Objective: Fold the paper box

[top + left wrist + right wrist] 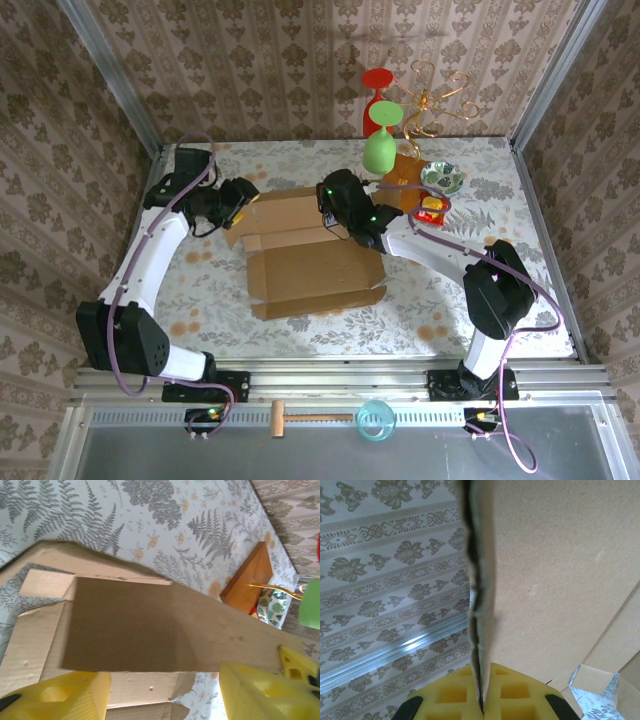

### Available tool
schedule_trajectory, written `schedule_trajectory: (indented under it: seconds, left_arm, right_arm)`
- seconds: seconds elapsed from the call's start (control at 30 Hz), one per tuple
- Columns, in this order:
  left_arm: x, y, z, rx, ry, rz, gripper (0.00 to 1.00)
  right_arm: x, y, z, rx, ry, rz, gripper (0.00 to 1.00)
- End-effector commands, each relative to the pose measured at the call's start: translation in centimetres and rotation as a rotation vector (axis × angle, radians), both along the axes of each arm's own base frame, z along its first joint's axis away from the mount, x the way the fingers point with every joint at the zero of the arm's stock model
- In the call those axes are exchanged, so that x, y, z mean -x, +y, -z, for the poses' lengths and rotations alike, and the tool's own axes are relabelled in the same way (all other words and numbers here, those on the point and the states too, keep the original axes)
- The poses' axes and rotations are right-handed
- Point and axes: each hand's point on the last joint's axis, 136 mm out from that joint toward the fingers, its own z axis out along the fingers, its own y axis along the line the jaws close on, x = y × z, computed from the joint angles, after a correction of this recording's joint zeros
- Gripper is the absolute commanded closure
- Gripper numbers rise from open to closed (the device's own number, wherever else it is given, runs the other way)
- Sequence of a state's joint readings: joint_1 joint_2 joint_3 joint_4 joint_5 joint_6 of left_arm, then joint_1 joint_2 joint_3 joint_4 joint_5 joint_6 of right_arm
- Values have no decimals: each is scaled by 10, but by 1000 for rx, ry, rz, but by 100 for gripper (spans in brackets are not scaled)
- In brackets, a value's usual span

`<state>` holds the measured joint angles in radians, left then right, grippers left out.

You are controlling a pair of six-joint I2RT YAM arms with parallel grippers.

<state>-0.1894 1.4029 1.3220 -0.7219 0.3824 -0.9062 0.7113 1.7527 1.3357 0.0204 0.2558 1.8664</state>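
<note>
The desk [450, 290] is covered in a pale cloth printed with grey ferns and little orange flowers. The walls [300, 60] around it are tan damask wallpaper, with aluminium posts in the corners. The paper box [315, 270] lies open between the two end effectors, its far flap tipped up.

The right end effector [335, 222] is pinched narrow on that flap. In its wrist view the yellow pads [455, 697] squeeze the corrugated edge, which runs straight up from them. The left end effector [237, 212] is spread wide, with the flap just ahead of its fingers [65, 695]; whether they touch is hard to call.

Beyond the right end effector sit an orange-brown board [403, 168], a leaf-print bowl [443, 178] and a green glass [379, 145].
</note>
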Motion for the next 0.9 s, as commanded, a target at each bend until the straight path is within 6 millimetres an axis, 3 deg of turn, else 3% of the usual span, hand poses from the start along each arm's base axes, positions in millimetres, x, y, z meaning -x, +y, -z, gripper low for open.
schedule_trajectory:
  seconds: [0.0,0.2,0.43,0.5,0.67,0.87]
  left_arm:
    - [20,-3,-14,49,37,-12,39]
    - [33,4,-48,44,0,-11,38]
    - [14,14,-73,11,-87,-28,39]
    - [2,16,-67,-21,-99,-27,41]
    - [-19,13,-29,-84,-50,13,43]
    - [-29,0,7,-81,0,52,41]
  right_arm:
    - [3,-6,-9,-12,-17,4,100]
    - [3,-10,-5,-5,-7,6,100]
    - [2,-10,-4,-5,-7,3,100]
    - [2,-10,-1,-1,-3,4,100]
    - [2,-13,-2,-7,-4,11,100]
    - [0,-14,-1,-15,-1,14,100]
